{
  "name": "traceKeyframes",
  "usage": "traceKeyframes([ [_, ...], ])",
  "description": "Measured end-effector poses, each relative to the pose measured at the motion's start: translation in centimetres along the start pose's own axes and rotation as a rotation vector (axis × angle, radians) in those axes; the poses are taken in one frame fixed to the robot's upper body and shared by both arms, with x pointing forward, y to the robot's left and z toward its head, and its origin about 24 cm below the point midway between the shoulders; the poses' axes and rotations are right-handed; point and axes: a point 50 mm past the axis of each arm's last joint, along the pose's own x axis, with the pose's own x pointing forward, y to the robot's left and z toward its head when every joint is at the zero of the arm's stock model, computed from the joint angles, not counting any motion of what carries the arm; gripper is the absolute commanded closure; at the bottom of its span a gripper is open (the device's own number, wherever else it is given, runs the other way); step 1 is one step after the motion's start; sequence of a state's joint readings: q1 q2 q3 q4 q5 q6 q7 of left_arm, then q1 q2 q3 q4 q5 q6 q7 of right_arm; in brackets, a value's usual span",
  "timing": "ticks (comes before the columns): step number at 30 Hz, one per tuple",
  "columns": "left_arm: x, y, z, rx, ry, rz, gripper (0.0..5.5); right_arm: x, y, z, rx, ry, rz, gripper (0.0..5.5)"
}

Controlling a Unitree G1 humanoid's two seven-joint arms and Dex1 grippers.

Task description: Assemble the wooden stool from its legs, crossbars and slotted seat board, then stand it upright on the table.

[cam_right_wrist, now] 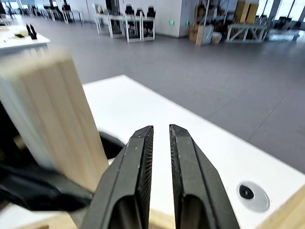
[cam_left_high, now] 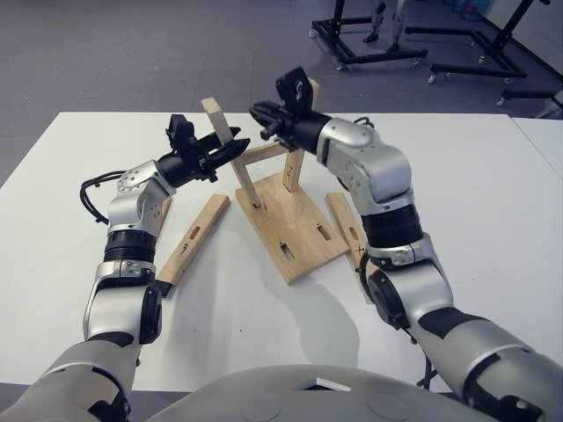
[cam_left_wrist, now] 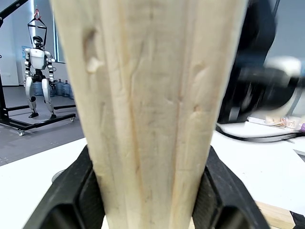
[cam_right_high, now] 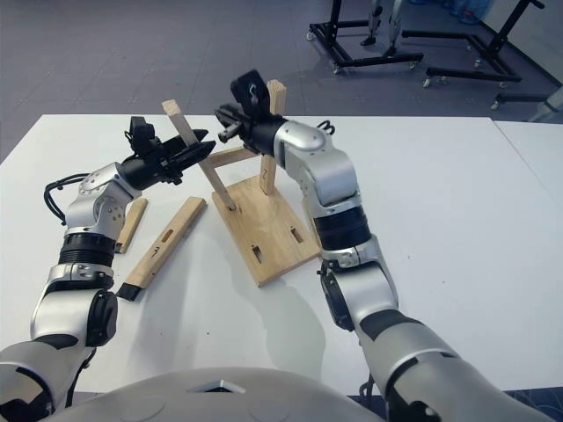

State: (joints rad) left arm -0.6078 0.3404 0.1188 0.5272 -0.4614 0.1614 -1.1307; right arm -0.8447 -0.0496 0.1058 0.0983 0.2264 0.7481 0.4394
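The slotted seat board (cam_left_high: 295, 237) lies flat mid-table. A tilted wooden leg (cam_left_high: 218, 119) rises from its far left corner, and my left gripper (cam_left_high: 232, 149) is shut on it partway up; the left wrist view has that leg (cam_left_wrist: 147, 119) between black fingers (cam_left_wrist: 71, 191). A crossbar (cam_left_high: 264, 155) joins it to a second, upright leg (cam_left_high: 293, 171). My right gripper (cam_left_high: 258, 112) hovers above the crossbar beside the tilted leg's top, shut with nothing held; in the right wrist view its fingertips (cam_right_wrist: 161, 129) are nearly touching.
A loose slotted leg (cam_left_high: 193, 237) lies left of the board and another piece (cam_left_high: 341, 220) lies on its right, partly under my right arm. A short wooden piece (cam_right_high: 132, 224) rests by my left forearm. Black wheeled frames (cam_left_high: 387, 44) stand on the floor beyond the white table (cam_left_high: 493, 229).
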Motion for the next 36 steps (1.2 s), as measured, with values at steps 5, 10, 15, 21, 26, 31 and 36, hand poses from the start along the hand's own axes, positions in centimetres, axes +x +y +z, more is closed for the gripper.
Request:
traceKeyframes([
  [5,0.4,-0.2,-0.1,-0.002,0.024,-0.009,3.49,0.0,0.2,0.2,0.011,-0.008,-0.002,4.9],
  [10,0.7,0.0,0.5,0.015,0.108,-0.008,3.49,0.0,0.2,0.0,0.003,0.001,-0.006,4.9],
  [15,1.3,-0.2,1.2,0.054,0.185,-0.014,3.49,-0.3,-0.1,-0.2,0.0,0.01,-0.019,4.9],
  [21,1.8,-0.4,1.7,0.069,0.239,-0.019,3.49,-0.7,-0.7,-1.2,-0.001,0.039,-0.041,4.9],
  [26,1.8,-0.4,1.9,0.045,0.246,-0.015,3.49,-1.0,-1.5,-2.0,-0.008,0.067,-0.078,4.9],
  [31,1.7,-0.4,2.1,0.036,0.245,-0.013,3.49,-1.1,-1.6,-3.1,-0.013,0.081,-0.087,4.9],
  [36,1.7,-0.4,2.0,0.031,0.25,-0.009,3.49,-1.2,-1.4,-6.4,-0.098,0.166,-0.056,4.9],
])
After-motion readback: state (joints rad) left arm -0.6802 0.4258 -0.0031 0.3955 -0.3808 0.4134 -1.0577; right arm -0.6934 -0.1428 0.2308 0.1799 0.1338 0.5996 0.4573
